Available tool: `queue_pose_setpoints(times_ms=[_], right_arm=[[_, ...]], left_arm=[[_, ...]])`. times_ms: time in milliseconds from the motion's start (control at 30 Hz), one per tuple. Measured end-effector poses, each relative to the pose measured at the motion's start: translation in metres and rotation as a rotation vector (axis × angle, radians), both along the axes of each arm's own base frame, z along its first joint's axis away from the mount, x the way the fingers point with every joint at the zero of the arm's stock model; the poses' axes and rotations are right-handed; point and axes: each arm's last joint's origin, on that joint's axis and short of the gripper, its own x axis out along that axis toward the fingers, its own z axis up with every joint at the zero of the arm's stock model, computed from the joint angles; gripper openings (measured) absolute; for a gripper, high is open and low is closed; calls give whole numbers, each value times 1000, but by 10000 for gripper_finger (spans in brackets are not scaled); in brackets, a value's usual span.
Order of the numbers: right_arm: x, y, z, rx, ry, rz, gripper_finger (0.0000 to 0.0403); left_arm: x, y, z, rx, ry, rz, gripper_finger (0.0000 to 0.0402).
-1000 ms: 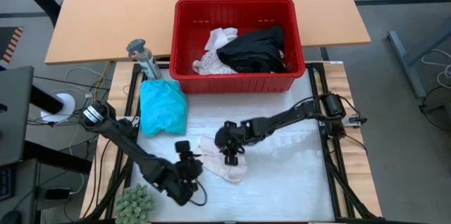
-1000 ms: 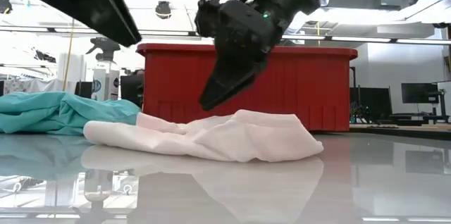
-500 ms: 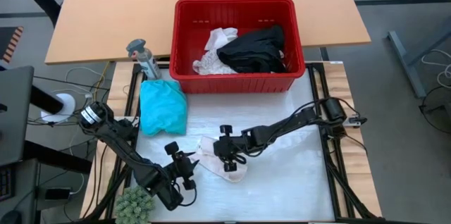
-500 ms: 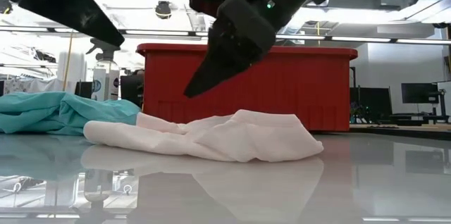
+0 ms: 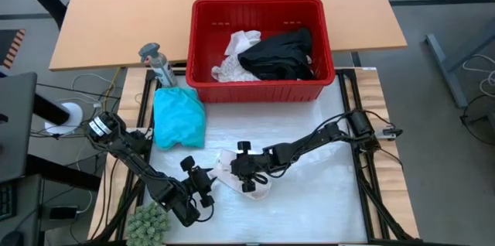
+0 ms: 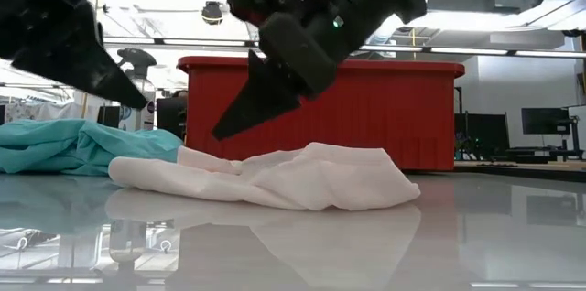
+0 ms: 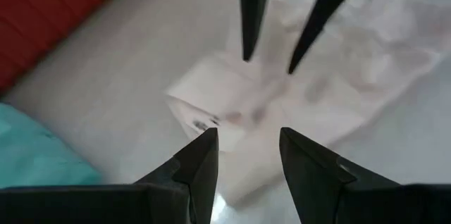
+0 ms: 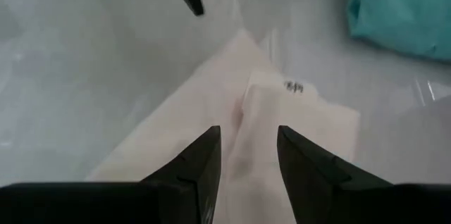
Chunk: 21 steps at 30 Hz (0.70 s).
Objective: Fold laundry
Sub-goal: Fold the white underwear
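Cream garment (image 5: 246, 175) lies limp and rumpled on the glossy white table (image 5: 309, 199), lower centre of the high view — soft folds, one squared corner with a small label showing in the wrist views. Left gripper (image 5: 207, 184) sits at its left edge, fingers parted, nothing between them. Right gripper (image 5: 241, 175) hovers over the cloth's middle, fingers likewise spread and empty; in the low view its tip hangs just above the fabric. Teal garment (image 5: 179, 118) is bunched at centre left, near the red basket (image 5: 263, 86), rigid ribbed plastic, holding a black garment (image 5: 280, 54) and a white garment (image 5: 236, 56). Bare table spreads lower right — free room there. Fuzzy green plant (image 5: 147, 220) at the lower-left corner.
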Motion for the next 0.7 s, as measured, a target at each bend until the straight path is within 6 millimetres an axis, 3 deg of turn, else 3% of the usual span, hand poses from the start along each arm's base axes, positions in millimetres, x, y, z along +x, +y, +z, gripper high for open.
queue_pose_setpoints(times_ms=[300, 533, 700], right_arm=[[-6, -1, 27, -53, -57, -44, 164], [-9, -1, 24, -48, -15, -55, 164], [-13, -2, 20, -42, 41, -73, 164]], left_arm=[[11, -4, -28, -91, 22, -79, 141], [29, 3, -50, -48, 68, -112, 141], [44, 7, -50, -79, 36, -148, 141]])
